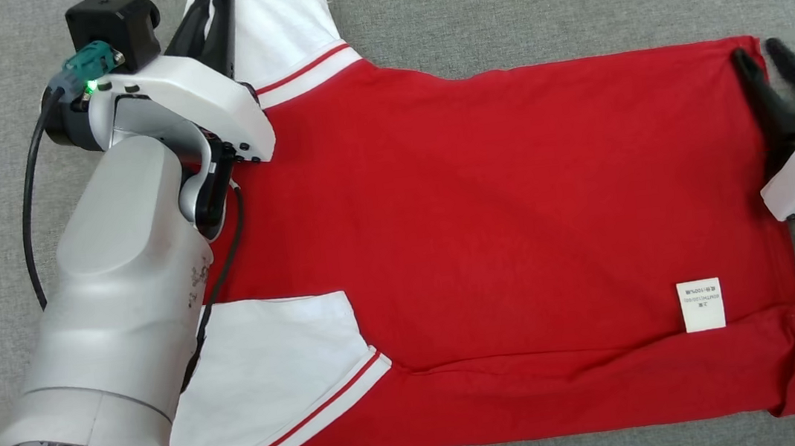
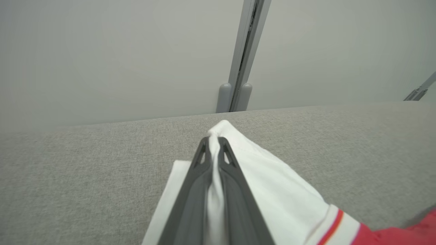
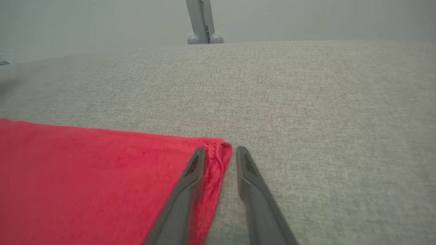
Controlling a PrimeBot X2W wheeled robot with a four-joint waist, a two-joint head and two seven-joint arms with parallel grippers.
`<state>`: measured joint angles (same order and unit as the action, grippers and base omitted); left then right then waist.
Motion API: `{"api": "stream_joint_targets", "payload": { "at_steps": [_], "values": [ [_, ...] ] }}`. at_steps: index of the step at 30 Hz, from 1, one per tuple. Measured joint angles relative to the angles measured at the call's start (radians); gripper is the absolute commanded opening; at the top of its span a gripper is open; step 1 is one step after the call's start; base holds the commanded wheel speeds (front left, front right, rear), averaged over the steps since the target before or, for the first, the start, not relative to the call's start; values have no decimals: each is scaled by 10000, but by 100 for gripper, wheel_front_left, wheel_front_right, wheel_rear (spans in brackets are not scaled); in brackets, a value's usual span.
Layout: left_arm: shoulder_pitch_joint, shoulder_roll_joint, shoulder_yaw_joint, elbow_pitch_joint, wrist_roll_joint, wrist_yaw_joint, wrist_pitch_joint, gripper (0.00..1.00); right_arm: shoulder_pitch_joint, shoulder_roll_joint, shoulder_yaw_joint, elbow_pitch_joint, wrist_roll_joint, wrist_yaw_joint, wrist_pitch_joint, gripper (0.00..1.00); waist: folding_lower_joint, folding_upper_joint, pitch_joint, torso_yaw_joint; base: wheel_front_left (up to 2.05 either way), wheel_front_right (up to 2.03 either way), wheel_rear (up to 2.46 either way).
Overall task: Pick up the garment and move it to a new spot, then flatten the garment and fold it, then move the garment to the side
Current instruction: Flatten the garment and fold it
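Shirt (image 1: 488, 228) lies flat on the grey table (image 1: 567, 2), red body, white sleeves. My left gripper (image 2: 213, 142) is pinching the far sleeve (image 1: 284, 19) at its tip, fingers pressed tight on cloth. My right gripper (image 3: 220, 151) stands spread, straddling the far hem corner (image 3: 223, 147).

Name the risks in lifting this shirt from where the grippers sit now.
1. The right gripper straddles only the very hem corner, jaws apart; closing may catch little cloth and slip.
2. The left gripper is shut on just the white sleeve tip, so lifting may stretch it unevenly.
3. The near edge is folded over by the label; that crease may persist.
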<state>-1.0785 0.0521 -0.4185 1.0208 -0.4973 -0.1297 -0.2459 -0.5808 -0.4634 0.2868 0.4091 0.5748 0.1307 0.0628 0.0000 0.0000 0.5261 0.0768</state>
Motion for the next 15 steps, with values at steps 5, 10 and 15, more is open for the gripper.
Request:
{"api": "stream_joint_targets", "payload": {
  "at_steps": [5,10,15],
  "values": [
    [326,75,111,-665,-54,0,-119,0,-133,-295,176,-107,247,4,-196,0,0,0,-105,35,0,0,0],
    [904,299,502,-2211,100,180,-148,0,-363,-422,-86,-268,278,4,-959,0,0,0,-243,97,0,0,0],
    [1856,439,913,-3712,245,366,-157,0,-260,-393,-144,-282,447,4,-1175,0,0,0,-355,128,0,0,0]
  ]
}}
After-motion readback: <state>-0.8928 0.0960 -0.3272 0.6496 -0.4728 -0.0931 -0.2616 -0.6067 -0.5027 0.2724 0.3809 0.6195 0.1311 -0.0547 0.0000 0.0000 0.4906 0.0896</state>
